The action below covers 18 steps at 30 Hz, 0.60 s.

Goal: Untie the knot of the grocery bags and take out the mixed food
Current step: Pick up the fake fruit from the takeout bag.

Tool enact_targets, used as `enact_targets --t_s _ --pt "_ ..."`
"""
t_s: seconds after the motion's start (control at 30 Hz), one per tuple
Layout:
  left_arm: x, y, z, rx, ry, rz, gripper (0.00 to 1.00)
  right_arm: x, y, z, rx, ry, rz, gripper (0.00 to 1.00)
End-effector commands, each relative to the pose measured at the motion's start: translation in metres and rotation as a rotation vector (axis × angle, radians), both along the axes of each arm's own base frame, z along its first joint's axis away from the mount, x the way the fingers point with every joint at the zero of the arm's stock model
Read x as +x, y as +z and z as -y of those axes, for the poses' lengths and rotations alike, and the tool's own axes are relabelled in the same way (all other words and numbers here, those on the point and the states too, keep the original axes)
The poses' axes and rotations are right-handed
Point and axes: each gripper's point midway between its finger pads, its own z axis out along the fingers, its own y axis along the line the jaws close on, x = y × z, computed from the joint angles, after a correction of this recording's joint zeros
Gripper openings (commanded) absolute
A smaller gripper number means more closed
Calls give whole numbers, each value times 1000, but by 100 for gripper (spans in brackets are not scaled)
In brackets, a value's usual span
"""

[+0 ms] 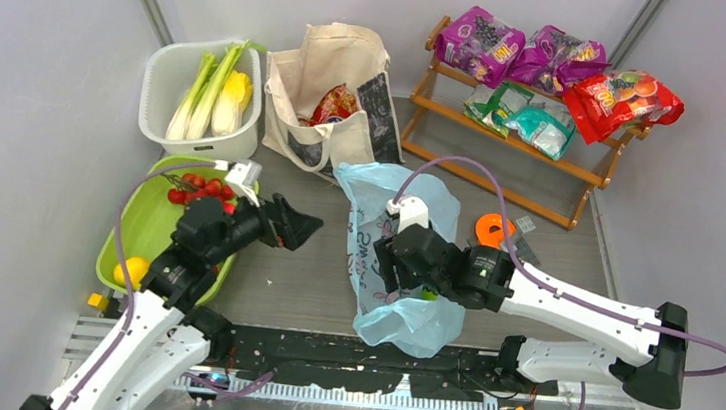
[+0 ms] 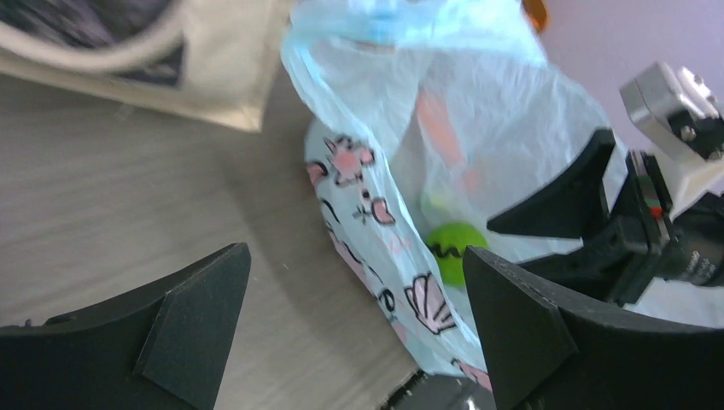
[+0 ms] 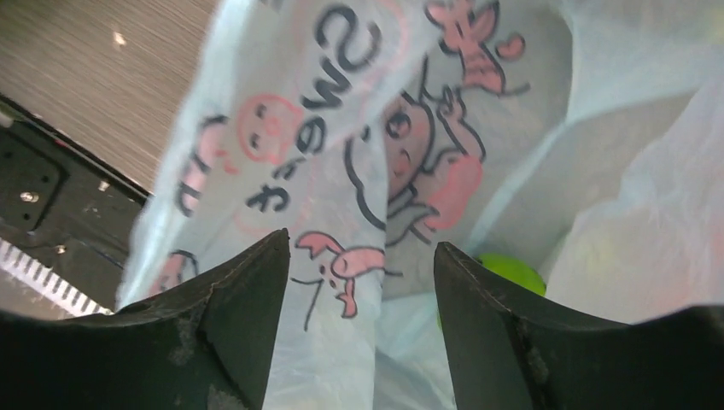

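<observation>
Light-blue plastic bag (image 1: 369, 228) at table (image 1: 301, 289) centre: film judged thin, limp, slippery; pinch advised on gathered fold. Right gripper (image 3: 363, 243) part-parted astride film from 3 o'clock, grip not discernible. Left gripper (image 1: 299, 227) spread wide, empty, 9 o'clock.

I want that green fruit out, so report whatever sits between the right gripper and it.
The thin light-blue plastic bag: its printed film fills the gap between the fingers of the right gripper, and the round green fruit lies beyond it, beside one finger. Nothing else.
</observation>
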Motion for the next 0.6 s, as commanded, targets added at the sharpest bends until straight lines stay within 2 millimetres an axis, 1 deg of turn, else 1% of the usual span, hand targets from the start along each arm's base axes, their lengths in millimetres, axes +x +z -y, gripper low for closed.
enact_targets --t_s 0.0,0.03,0.07,0.1,0.13,0.17,0.23,0.3,0.33,0.37,0.43,0.47,0.57 --pt "-8 3 40 -121 -108 -47 99 -9 -25 37 -75 -171 -85 73" --pt "-9 0 49 -118 -134 -58 100 -11 -30 41 -78 -198 -103 75" --pt "-11 -1 57 -115 -162 -68 100 -15 -41 49 -110 -213 -123 77" --pt "-12 -6 66 -108 -184 -89 99 -18 -47 53 -109 -240 -143 78" --pt "-13 -9 74 -107 -206 -102 100 -21 -57 61 -135 -254 -160 79" --pt "-14 -12 81 -109 -224 -116 99 -24 -62 64 -131 -276 -177 80" --pt "-15 -17 93 -122 -255 -132 100 -31 -82 76 -157 -307 -211 83" --pt "-16 -21 106 -141 -287 -150 100 -35 -92 82 -164 -331 -231 86" --pt "-17 -21 112 -151 -302 -151 100 -36 -93 83 -155 -344 -239 88" --pt "-18 -21 120 -158 -323 -151 100 -38 -99 87 -167 -349 -246 91" --pt "-19 -26 132 -152 -347 -160 100 -40 -105 91 -166 -361 -255 94" --pt "-19 -31 137 -144 -351 -168 100 -40 -107 91 -157 -364 -257 95" --pt "-17 -47 149 -119 -359 -207 99 -41 -122 98 -171 -380 -271 98"
